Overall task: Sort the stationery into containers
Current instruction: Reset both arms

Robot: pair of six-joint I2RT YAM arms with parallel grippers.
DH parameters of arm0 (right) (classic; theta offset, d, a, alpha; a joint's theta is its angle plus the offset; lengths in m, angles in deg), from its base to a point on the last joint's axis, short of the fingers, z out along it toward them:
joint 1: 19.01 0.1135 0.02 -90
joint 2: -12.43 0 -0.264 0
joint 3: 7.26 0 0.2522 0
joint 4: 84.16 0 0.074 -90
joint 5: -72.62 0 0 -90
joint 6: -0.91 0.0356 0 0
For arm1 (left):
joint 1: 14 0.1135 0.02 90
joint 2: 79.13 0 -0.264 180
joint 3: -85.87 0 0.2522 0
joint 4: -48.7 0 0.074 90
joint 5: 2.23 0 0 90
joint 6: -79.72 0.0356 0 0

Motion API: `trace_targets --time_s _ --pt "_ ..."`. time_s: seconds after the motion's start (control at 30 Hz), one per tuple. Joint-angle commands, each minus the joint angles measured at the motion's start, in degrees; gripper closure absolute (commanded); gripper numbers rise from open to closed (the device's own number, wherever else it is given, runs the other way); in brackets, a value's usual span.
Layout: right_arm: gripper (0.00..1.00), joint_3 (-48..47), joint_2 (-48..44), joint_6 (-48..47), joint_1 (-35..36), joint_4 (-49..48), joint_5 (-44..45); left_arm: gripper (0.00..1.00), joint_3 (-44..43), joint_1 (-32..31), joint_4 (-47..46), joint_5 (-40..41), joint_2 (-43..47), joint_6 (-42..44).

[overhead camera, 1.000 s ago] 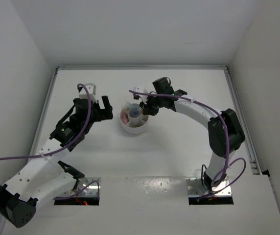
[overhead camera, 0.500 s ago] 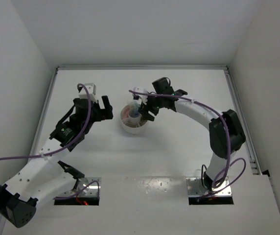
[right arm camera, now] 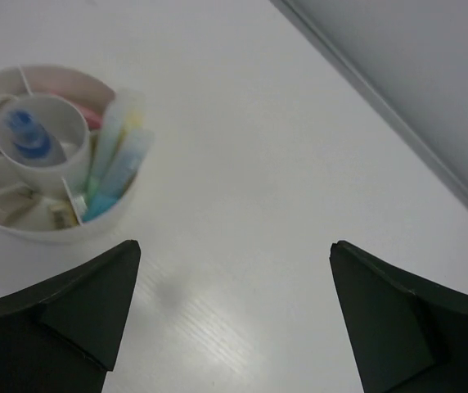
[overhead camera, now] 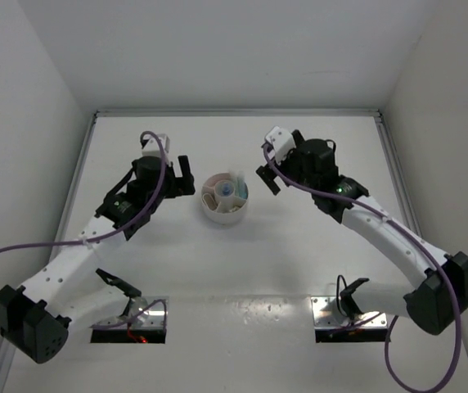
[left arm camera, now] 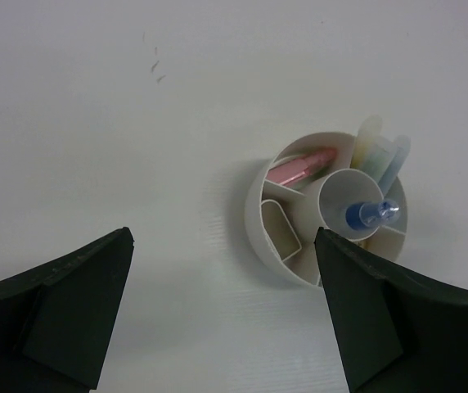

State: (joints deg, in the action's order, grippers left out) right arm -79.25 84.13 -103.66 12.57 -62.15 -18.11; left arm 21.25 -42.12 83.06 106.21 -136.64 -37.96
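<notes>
The round white container (overhead camera: 224,214) stands mid-table with the stationery inside it. A blue piece (left arm camera: 365,214) stands in the centre cup. A pink piece (left arm camera: 299,170), a beige piece (left arm camera: 281,231), and a yellow (left arm camera: 368,147) and a light blue piece (left arm camera: 394,157) fill the outer compartments. My left gripper (overhead camera: 183,176) hovers open just left of the tub (left arm camera: 254,214), nothing between its fingers. My right gripper (overhead camera: 268,178) is open and empty to the tub's right; its wrist view shows the tub (right arm camera: 29,234) at upper left with the blue piece (right arm camera: 24,131) and a green-yellow piece (right arm camera: 108,151).
A raised rail (overhead camera: 234,113) runs along the table's back edge, with white walls on both sides. The back rail (right arm camera: 398,123) crosses the right wrist view's upper corner. Two metal base plates (overhead camera: 350,318) sit at the near edge.
My right gripper opened over the tub, then drew back to the right and up. A light blue piece now leans in the tub. My left gripper shifted slightly toward the tub.
</notes>
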Motion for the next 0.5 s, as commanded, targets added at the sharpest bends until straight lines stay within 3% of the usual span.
trace_targets --time_s 0.0,0.17,0.27,0.47 --pt "0.0 6.5 -3.2 4.7 -0.3 -4.6 13.2 0.0 -5.7 0.7 -2.7 -2.2 -2.7 -0.9" --pt "0.0 5.8 -5.1 6.4 -0.8 -3.1 18.6 0.0 -7.6 1.2 -2.7 -1.9 -9.9 2.4" --pt "0.0 5.8 -6.5 7.8 -1.9 -3.8 22.2 0.0 -7.6 2.5 -0.6 -2.8 -9.9 4.2" --pt "0.0 8.0 -6.5 10.7 -2.5 -5.0 22.0 0.0 -3.1 2.5 -3.5 -2.3 -1.1 6.1"
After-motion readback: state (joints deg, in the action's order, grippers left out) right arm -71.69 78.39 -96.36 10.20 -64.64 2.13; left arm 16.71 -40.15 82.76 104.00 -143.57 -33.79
